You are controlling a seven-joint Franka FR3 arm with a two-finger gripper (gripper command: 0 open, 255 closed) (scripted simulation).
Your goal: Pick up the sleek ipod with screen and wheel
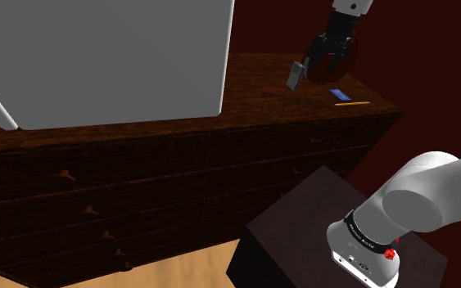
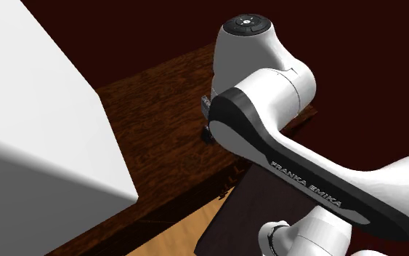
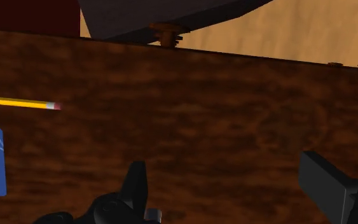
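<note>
Beside big white box (image 1: 97,57), on dark wood dresser (image 1: 245,94): gripper (image 1: 325,60) above top, fingers (image 3: 136,184) apart, nothing btwn. Grey ipod (image 1: 296,75) tilted, just beside one fingertip, contact unclear. Blue card (image 1: 339,95), pencil (image 1: 353,103) near. Step prob. grasp approach; next: centre over ipod, close.

The shoulder view is dim: the dark brown wooden dresser (image 1: 138,172) and the deep red wall (image 1: 433,49) behind it sink almost to black around the drawer fronts. The big white block (image 2: 21,87) at the second exterior view's left is bright on top and grey down its near face, so light seems to come from above. The white robot arm (image 2: 268,80) shades softly. The wrist view reads warmer, the pale wooden floor (image 3: 298,32) brightest, with crisp edges.
</note>
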